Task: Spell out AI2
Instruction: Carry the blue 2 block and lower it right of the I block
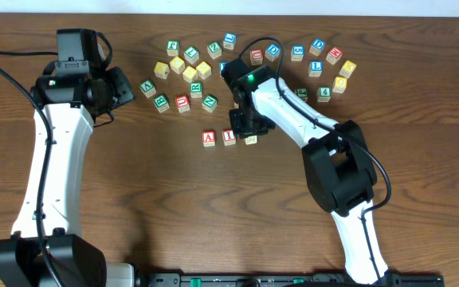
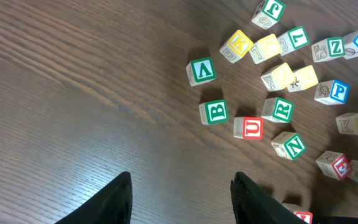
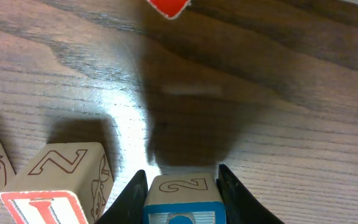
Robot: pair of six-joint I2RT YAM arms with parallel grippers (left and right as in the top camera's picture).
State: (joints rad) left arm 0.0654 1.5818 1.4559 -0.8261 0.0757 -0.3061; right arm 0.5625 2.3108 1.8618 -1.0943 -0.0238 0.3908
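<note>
Bare table (image 1: 174, 207) nearside, scattered blocks (image 1: 190, 74) beyond

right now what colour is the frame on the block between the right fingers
Blue frame on that block, clearest in the right wrist view.

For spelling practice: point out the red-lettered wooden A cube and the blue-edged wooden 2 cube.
Red-lettered wooden A cube (image 1: 208, 137): overhead view, top face.
Blue-edged wooden 2 cube (image 3: 182, 194): right wrist view, light face.

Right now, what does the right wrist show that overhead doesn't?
Right wrist only: the right gripper shut on the 2 block, with the digit readable on its face. Overhead only: the left gripper and most of the scattered blocks. Both: the I block next to the right gripper, on the table.
</note>
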